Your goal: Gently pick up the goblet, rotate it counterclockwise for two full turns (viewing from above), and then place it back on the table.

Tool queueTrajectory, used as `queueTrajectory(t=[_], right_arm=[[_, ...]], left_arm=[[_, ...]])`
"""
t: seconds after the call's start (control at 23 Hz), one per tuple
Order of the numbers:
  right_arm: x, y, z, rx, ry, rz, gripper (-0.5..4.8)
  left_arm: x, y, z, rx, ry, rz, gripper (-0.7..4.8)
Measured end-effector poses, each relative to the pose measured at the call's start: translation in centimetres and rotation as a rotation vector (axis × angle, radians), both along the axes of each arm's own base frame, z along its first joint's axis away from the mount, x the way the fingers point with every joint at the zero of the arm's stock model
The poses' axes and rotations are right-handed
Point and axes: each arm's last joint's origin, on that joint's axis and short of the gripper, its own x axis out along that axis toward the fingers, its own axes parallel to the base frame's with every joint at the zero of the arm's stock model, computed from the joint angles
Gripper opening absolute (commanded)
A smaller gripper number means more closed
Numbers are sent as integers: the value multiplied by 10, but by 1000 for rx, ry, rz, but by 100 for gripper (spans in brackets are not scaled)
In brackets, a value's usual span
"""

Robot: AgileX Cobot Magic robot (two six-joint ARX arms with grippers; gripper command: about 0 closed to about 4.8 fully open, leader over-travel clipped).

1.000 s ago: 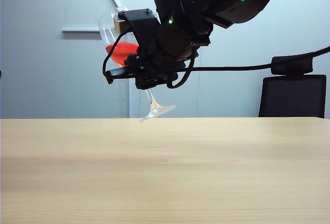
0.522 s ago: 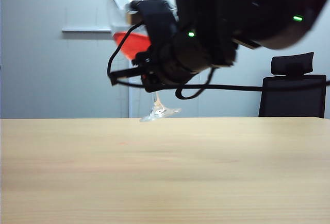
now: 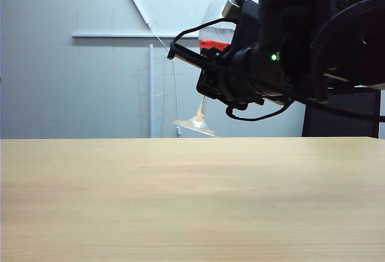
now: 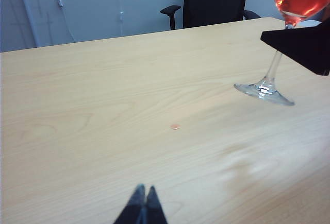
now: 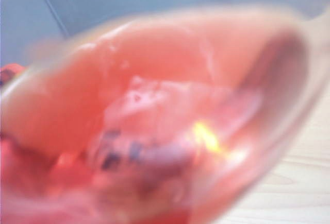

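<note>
Item 1, goblet (image 3: 212, 45): you have it off the desk (image 3: 192, 202), held in the air at the far side, right of centre in the exterior view. Clear tulip bowl with red liquid, thin stem, round flat foot. The foot hangs clear of the desk surface.

Item 2, right pincer (image 3: 231, 72): narrow, clamped on the goblet low on the bowl or at the top of the stem; the exact contact is hidden behind the black housing. Its wrist view is filled by a blurred red mass, the bowl (image 5: 154, 121) pressed close to the lens.

Item 3, left pincer (image 4: 143, 203): fingers together, holding nothing, low over the near part of the desk and well apart from the goblet.

Item 4, black office chair (image 4: 216, 0): beyond the far edge of the desk.

Item 5, small reddish spot (image 4: 175, 126): on the desk surface near the middle; whether it is a drop cannot be told.

Progress, as a judgement: the pick-up is done; you appear to be within the rotation, though how many turns are complete cannot be read here. The remaining turning and the set-down are left.

Orientation: the goblet's long axis runs bowl to foot and is tilted, not upright. The mouth points up and to the right, the foot down and to the left. The liquid sits level, below the rim.
</note>
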Motion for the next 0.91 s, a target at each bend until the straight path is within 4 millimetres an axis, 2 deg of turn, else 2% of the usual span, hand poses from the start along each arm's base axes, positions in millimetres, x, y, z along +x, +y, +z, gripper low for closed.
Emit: queueTrajectory(t=[0.26,0.57,0.91], right_arm=[[22,-15,-6,-19,126,-33,-6],[41,-4,4,-139,195,-5,-6],[51,11,27,-354,45,46,-6]], left_arm=[[0,0,0,0,0,0,-5],[-1,0,1,-6,-12,0,-5],[-3,2,4,-24,-48,0,-5]])
